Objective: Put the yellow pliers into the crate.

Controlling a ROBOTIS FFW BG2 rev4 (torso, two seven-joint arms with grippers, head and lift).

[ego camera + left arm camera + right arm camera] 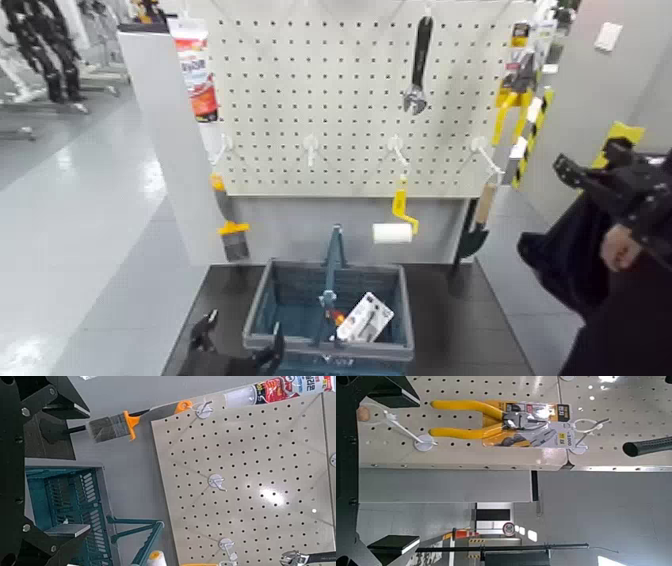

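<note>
Pliers (513, 100) hang on pegboard (330, 90) at 2 o'clock, wrench (418, 65) just beside. Crate (262, 300) at 6 (holds white packet (365, 320)). Left gripper (235, 345) low, jaws apart; right gripper (590, 170) at 3, jaw state unclear.

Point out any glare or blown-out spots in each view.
Head view: pale sheen on the grey floor at left. Left wrist view: bright hotspot on the cream perforated pegboard. Right wrist view: glare washes the upper right of the board beside the carded yellow-handled pliers.
</note>
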